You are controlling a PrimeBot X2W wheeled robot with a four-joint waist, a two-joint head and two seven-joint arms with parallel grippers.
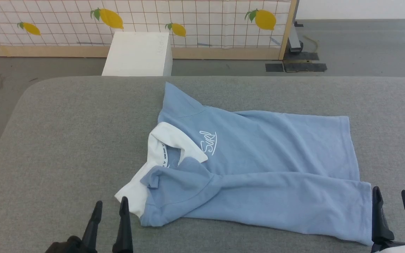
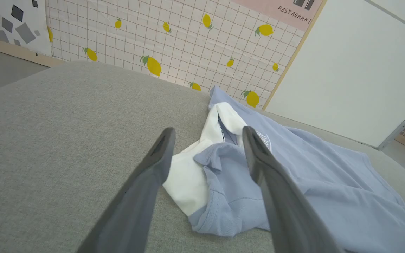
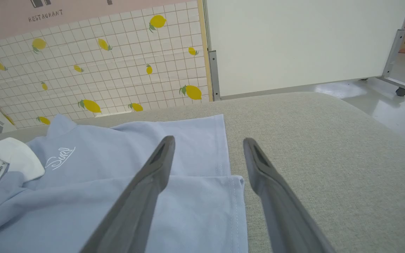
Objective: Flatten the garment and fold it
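Lying on the grey padded table, a little right of its middle, is a light blue short-sleeved shirt. It is spread sideways, with its white collar toward the table's left end and its hem toward the right end. A small white cursive logo sits beside the collar. The long side nearest the table's front edge is folded over.

My left gripper is at the table's front edge by the collar end, fingers spread wide and holding nothing. My right gripper is at the front edge by the hem corner, also wide and empty.

Beyond the table's far edge stand a white box and a lemon-patterned screen.
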